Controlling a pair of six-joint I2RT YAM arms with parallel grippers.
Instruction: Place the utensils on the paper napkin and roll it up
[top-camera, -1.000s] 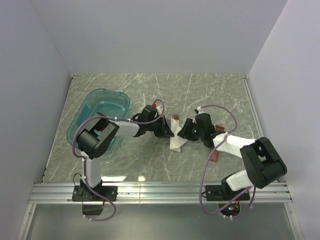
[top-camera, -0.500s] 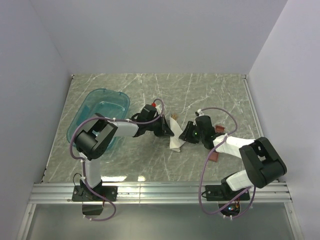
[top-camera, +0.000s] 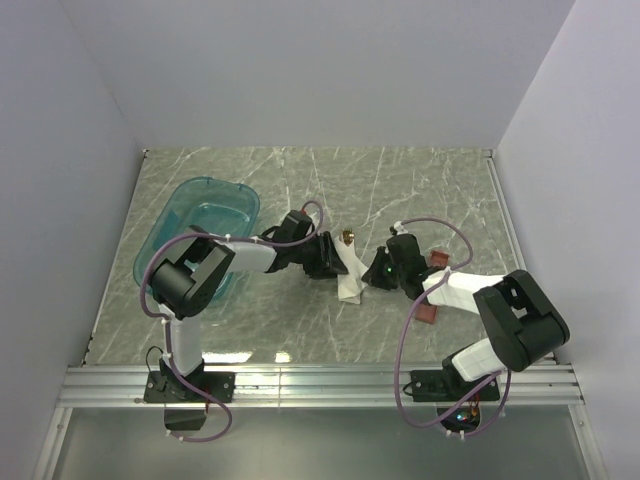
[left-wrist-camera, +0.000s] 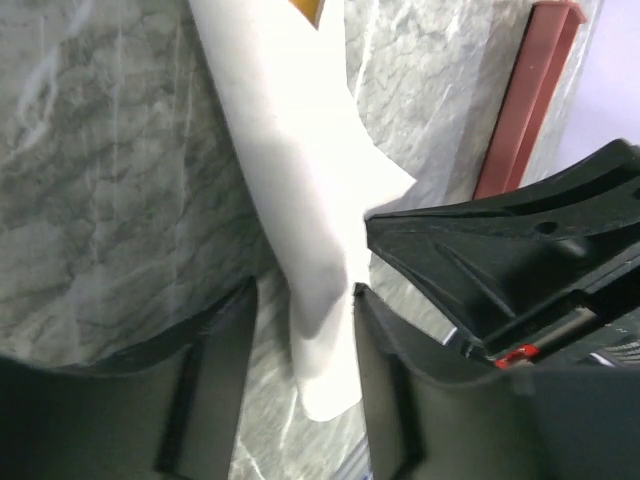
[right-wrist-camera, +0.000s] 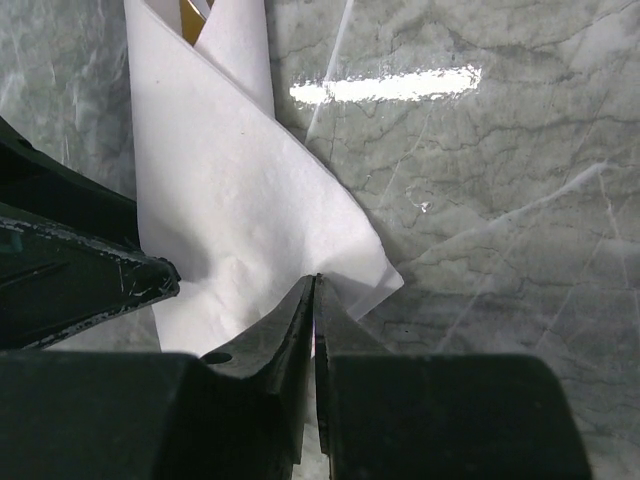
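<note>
- Table (top-camera: 420, 190): grey-green marble, streaked all over with thin white veins.
- Napkin (top-camera: 350, 288): plain white, shaded pale grey along its folds.
- Utensils (top-camera: 347, 237): only an amber-brown tip shows.
- Tub (top-camera: 215, 205): translucent teal.
- Tray (left-wrist-camera: 525, 100): plain reddish-brown.
- Left arm (top-camera: 255, 256), right arm (top-camera: 455, 288): white links, black joints.
- Left gripper (left-wrist-camera: 300, 330), right gripper (right-wrist-camera: 315, 290): matt black, with a small red light on the right one.
- Cables (top-camera: 408, 340): dull mauve.
- Rail (top-camera: 320, 385): silver metal.
- Walls (top-camera: 300, 70): plain pale lilac-grey.
</note>
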